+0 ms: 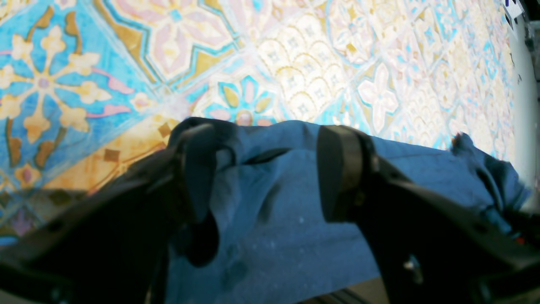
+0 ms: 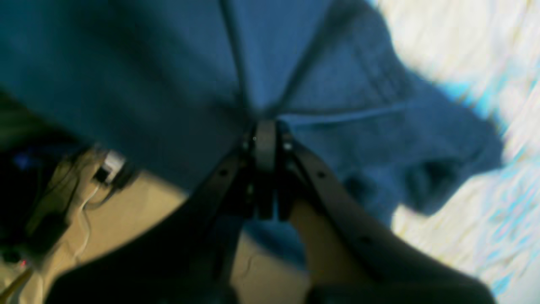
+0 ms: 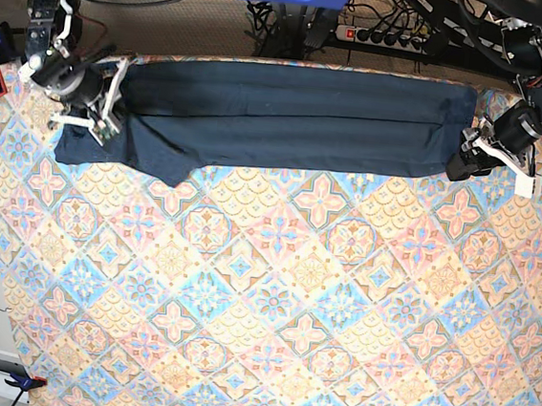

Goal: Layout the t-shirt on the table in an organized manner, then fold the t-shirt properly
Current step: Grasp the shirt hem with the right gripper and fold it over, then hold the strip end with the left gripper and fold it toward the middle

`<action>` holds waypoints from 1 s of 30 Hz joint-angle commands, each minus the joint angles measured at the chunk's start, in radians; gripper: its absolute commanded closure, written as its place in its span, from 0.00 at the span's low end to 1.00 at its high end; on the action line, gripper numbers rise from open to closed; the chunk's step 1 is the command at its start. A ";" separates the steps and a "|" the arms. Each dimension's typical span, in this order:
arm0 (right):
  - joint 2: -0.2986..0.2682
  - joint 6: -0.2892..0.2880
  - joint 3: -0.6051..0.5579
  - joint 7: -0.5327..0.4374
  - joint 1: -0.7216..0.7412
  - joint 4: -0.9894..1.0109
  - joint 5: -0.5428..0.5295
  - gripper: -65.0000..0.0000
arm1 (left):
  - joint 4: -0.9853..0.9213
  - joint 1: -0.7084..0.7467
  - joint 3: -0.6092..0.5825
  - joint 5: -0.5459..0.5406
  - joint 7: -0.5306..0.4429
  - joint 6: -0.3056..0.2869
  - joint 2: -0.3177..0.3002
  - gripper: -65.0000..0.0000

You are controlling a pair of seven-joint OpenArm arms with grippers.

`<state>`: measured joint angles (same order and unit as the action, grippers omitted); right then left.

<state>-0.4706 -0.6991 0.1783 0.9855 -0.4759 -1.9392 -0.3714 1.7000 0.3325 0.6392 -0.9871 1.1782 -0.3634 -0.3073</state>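
Right gripper [image 3: 96, 121]: seen at the far left of the base view, over the left end of the t-shirt [image 3: 289, 118]. In the right wrist view its fingers [image 2: 265, 145] are pressed together with no gap, and a pinch of the dark cloth is held between them; creases are seen fanning out from the pinch.

T-shirt: stretched out in a long dark band along the far edge of the desk [image 3: 271, 299], from the left arm's side to the right arm's side. A fold line is seen running lengthwise through the band. At the left end a flap of cloth is spread nearer than the rest, its near edge slanted. The small neck label cannot be made out.

Desk: covered by a tile-pattern cloth of blue, pink, orange and cream diamonds; the whole near part is left bare of the shirt.

Left gripper [image 3: 469, 157]: placed at the far right of the base view, at the right end of the shirt. In the left wrist view its fingers [image 1: 339, 169] are held wide apart, with the shirt's edge lying between and below them; nothing is clamped.
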 commanded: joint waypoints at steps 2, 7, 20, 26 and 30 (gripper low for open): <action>-0.017 0.001 0.023 -0.015 -0.024 -0.024 -0.011 0.99 | 0.015 -0.005 0.006 -0.016 -0.017 -0.004 -0.016 0.45; -0.018 0.001 0.020 -0.014 -0.063 -0.038 -0.010 0.99 | -0.036 -0.034 0.006 -0.019 -0.011 -0.004 -0.016 0.45; -0.037 0.001 0.073 -0.009 -0.039 -0.029 -0.004 0.78 | -0.099 -0.057 0.006 -0.017 0.013 -0.004 -0.034 0.44; -0.037 0.001 0.198 -0.009 -0.025 -0.029 -0.008 0.64 | -0.100 -0.054 -0.065 -0.016 0.105 -0.007 -0.119 0.44; -0.037 0.001 0.198 -0.009 -0.025 -0.027 -0.010 0.64 | -0.102 -0.049 -0.126 -0.016 0.107 -0.004 -0.178 0.37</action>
<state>-0.4858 -0.7025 0.3668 0.9913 -0.5037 -1.9522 -0.3740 1.5818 0.2855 0.5045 -0.9878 1.2976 -0.3641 -0.4641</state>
